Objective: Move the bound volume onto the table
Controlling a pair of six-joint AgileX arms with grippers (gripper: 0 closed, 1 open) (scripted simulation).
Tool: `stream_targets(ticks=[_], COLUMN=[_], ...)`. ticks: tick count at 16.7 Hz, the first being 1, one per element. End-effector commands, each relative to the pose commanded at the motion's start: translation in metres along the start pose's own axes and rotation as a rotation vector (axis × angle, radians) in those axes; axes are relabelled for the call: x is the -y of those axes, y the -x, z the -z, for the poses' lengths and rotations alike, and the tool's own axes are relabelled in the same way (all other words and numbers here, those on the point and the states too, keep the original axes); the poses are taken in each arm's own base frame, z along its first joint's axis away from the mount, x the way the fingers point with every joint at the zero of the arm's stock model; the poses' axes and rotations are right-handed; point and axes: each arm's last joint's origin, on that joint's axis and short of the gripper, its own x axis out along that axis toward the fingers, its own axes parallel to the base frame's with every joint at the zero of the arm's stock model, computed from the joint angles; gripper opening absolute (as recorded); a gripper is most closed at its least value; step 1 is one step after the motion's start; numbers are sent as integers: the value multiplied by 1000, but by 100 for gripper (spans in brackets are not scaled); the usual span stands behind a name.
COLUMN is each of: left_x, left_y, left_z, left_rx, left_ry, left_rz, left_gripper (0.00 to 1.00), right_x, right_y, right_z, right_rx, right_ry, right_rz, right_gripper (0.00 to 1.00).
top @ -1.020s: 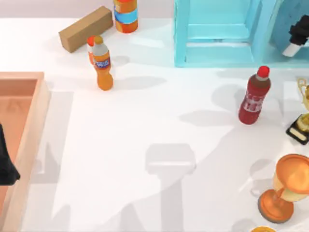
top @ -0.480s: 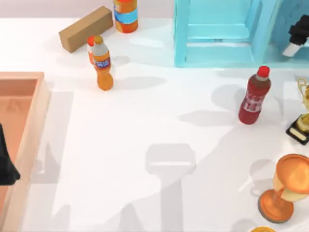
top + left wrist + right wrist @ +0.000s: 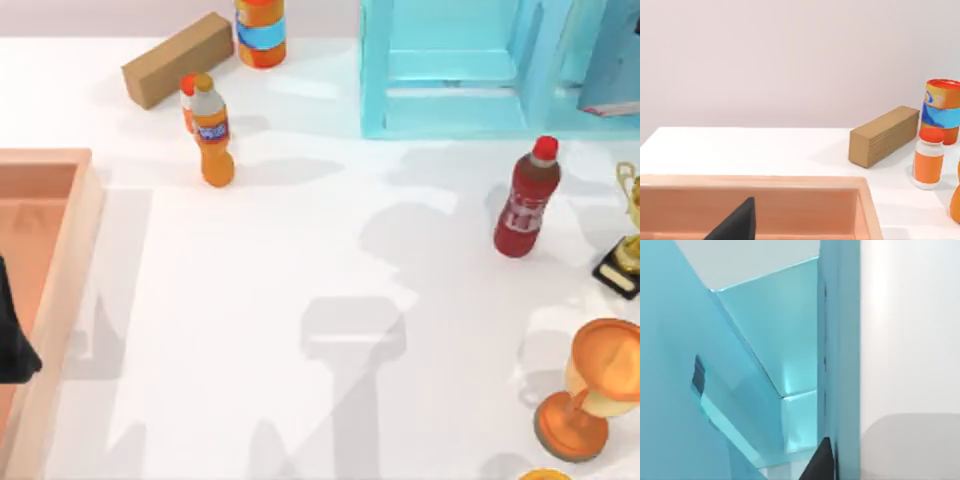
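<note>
The bound volume (image 3: 612,55) is a teal-blue slab with a reddish lower edge at the far right back, in front of the light-blue shelf unit (image 3: 450,70). In the right wrist view its teal face (image 3: 839,340) stands right before the camera, with one dark fingertip (image 3: 823,462) of my right gripper against it. The white table (image 3: 300,260) spreads out below. My left gripper (image 3: 12,340) stays parked over the wooden tray (image 3: 60,260) at the left edge.
A cardboard box (image 3: 178,58), a striped can (image 3: 260,30) and an orange bottle (image 3: 213,130) stand at the back left. A red bottle (image 3: 526,198) stands right of centre. Two trophies (image 3: 590,390) (image 3: 628,240) occupy the right edge.
The black right gripper seen at the shelf's right bay is now covered by the teal book, which has come up into view. The shadow on the table near the red bottle has grown.
</note>
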Motion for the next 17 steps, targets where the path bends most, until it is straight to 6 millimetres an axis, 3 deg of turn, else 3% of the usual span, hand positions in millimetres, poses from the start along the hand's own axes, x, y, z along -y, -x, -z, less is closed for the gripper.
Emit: stream_targets(ticks=[5,9,12,17], left_x=[0,0,0,0], left_y=[0,0,0,0], left_z=[0,0,0,0], left_rx=[0,0,0,0], left_ry=[0,0,0,0], left_rz=[0,0,0,0], left_gripper=[100,100,100,100], right_x=[-23,-31,-31,-32], right_y=[105,172,193,192], right_z=[-45,-47,-43,-41], right_rx=[32,26,9,2], right_ry=[8,3,-4,-4], right_rz=[-9,-6,-2,-4], right_gripper=[0,0,0,0])
